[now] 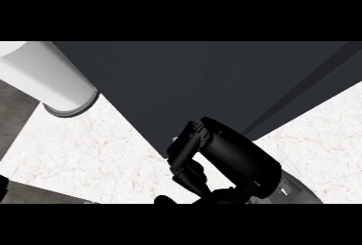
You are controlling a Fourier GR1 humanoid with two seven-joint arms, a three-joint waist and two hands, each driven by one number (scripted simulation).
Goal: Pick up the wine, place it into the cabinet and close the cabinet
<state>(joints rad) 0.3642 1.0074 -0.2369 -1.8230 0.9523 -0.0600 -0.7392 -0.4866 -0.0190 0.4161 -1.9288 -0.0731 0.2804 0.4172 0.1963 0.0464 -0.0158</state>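
My right hand (230, 158) shows at the lower middle, its back turned up and its grey forearm (293, 187) entering from the lower right. Its fingers (185, 146) are loosely bent and rest at the lower corner of the dark cabinet door (212, 81), with nothing between them. That door panel fills the upper middle of the view. No wine bottle shows anywhere. A dark sliver (3, 184) at the left edge may be my left hand, but too little shows to tell.
A white cylinder with a rimmed base (50, 79) stands at the upper left on the white marble counter (84, 153). Marble also shows at the right (318, 129). A grey floor strip lies along the far left.
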